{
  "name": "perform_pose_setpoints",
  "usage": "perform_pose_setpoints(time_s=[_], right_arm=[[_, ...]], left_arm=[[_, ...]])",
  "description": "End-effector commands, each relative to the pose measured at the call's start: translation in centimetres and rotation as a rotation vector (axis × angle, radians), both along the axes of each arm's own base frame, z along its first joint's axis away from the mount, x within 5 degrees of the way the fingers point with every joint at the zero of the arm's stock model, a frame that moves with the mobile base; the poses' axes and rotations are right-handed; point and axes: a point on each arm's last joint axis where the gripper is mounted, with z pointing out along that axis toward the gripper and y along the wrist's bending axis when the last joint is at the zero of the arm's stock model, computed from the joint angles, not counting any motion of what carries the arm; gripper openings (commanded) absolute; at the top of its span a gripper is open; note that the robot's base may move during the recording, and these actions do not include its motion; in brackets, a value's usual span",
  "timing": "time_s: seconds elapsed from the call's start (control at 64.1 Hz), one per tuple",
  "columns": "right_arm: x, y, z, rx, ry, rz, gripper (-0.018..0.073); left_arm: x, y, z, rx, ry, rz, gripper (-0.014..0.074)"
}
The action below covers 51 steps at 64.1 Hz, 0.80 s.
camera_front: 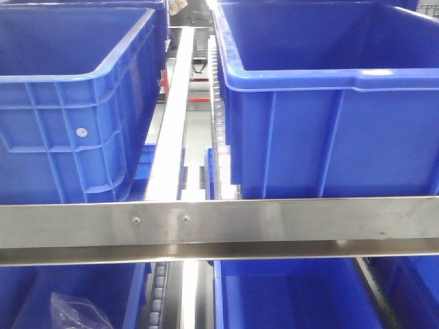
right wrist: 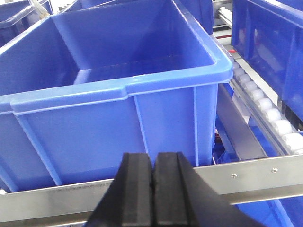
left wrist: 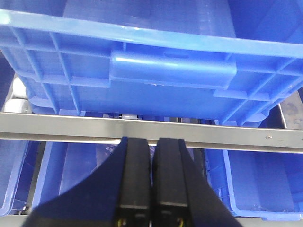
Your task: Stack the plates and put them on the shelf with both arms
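Steel, brushed and shiny, makes the shelf (camera_front: 288,223), whose near rail runs flat across the front-facing view with two small screws in it. On the upper tier stand two blue crates, the left crate (camera_front: 68,103) and the right crate (camera_front: 329,103), with a long pale rail (camera_front: 171,110) going far between them and a roller track just beside the right one. Under the near rail more blue crates sit on a lower tier, and a crumpled clear plastic bag (camera_front: 75,312) lies in the left one. In the left wrist view the left gripper (left wrist: 152,189) shows its two black fingers pressed together with nothing between them; they are in front of the steel rail (left wrist: 236,137), and a blue crate wall (left wrist: 165,71) with a handle ledge fills the space above. In the right wrist view the right gripper (right wrist: 153,194) also has its fingers closed against each other and empty, near a big blue crate (right wrist: 104,94); white rollers (right wrist: 270,113) run along the right side. No plates appear in any of the three views.
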Motion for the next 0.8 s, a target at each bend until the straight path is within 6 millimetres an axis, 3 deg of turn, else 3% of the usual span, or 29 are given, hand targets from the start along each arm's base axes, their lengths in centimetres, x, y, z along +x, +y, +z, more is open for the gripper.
perform_pose_setpoints(time_s=[0.0, 0.546, 0.608, 0.78], right_arm=[[-0.2, 0.0, 0.9, -0.015, -0.107, -0.006, 0.0036], [-0.2, 0.0, 0.9, -0.015, -0.107, -0.006, 0.0036], [-0.2, 0.0, 0.9, -0.015, -0.107, -0.006, 0.0036], [-0.2, 0.0, 0.9, -0.015, -0.107, -0.006, 0.0036]], left_arm=[[0.5, -0.1, 1.6, -0.018, -0.101, 0.002, 0.0085], [0.5, 0.0, 1.6, -0.002, -0.102, -0.002, 0.0085], [0.2, 0.3, 1.8, 0.097, -0.132, -0.015, 0.0085], [-2.2, 0.5, 1.4, 0.09, -0.301, -0.008, 0.0085]])
